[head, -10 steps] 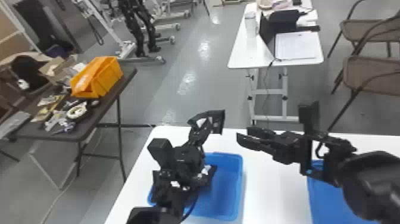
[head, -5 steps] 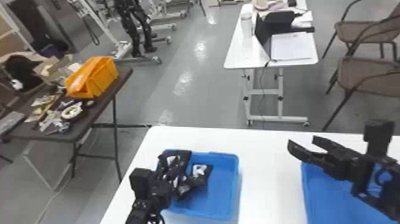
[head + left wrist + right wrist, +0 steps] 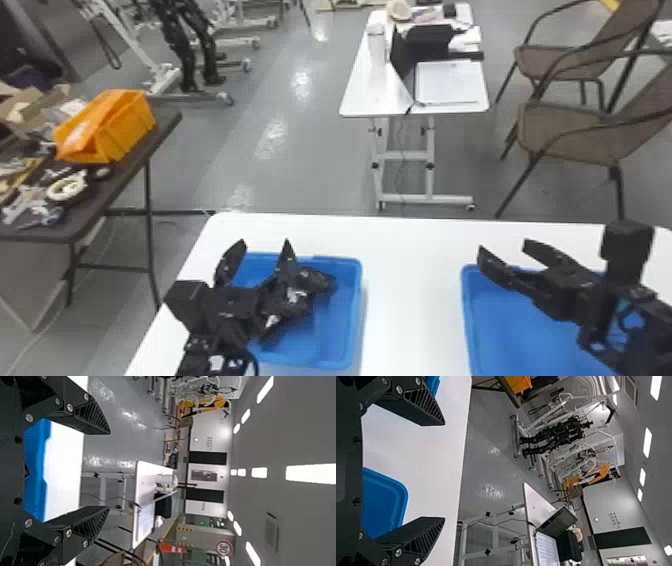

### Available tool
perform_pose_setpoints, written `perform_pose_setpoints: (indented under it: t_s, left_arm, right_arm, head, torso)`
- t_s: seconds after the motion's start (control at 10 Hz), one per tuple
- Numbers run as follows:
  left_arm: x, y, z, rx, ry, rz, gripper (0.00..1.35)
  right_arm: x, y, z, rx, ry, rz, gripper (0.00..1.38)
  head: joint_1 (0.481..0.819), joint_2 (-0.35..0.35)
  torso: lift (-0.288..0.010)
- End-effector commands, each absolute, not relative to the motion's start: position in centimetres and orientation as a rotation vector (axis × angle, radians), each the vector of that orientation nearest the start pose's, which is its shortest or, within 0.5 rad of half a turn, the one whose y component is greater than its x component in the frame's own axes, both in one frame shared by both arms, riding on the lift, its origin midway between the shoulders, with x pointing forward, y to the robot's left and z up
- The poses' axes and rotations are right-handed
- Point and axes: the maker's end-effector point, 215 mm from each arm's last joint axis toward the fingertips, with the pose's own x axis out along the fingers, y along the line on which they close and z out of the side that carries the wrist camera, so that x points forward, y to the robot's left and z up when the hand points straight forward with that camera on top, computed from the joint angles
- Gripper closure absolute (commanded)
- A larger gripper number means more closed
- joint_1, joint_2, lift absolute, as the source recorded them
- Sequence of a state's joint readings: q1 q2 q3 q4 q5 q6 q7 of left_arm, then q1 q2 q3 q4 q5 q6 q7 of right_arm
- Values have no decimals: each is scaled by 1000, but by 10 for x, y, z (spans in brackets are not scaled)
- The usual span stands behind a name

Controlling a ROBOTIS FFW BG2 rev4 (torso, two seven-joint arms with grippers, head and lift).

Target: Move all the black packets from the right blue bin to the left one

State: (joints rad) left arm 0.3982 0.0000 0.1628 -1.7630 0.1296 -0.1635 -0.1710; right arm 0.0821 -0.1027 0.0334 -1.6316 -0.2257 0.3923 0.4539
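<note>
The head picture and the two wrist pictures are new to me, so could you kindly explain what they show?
The machine is a robot with two black arms. The head picture looks forward and down from its head; each wrist picture comes from a camera on one arm, turned on its side, with that arm's own fingers coming in from the left edge.

On the white table are two blue bins. The left bin holds black packets, partly hidden behind the left arm. The left gripper is over that bin, and the right gripper is by the far edge of the right bin. Both are open, with nothing held between their fingers.
</note>
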Motion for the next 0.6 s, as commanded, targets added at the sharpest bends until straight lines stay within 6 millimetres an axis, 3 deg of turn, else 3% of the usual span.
perform_pose_setpoints:
  t_s: [0.0, 0.1, 0.3, 0.5]
  left_arm:
    - [440, 266, -367, -95, -41, -18, 140]
    - [418, 254, -370, -121, -24, -2, 140]
    - [387, 265, -369, -111, 4, 43, 140]
    - [365, 273, -380, -5, 85, 17, 140]
  right_arm:
    - [501, -153, -442, 176, 343, 447, 174]
    - [478, -178, -438, 162, 307, 359, 173]
    - [421, -218, -450, 180, 303, 224, 173]
    - [379, -225, -442, 80, 276, 220, 174]
  head:
    - [695, 180]
    - [695, 166]
    - [695, 99]
    - [695, 66]
  torso:
    - [0]
    - [0]
    - [0]
    - [0]
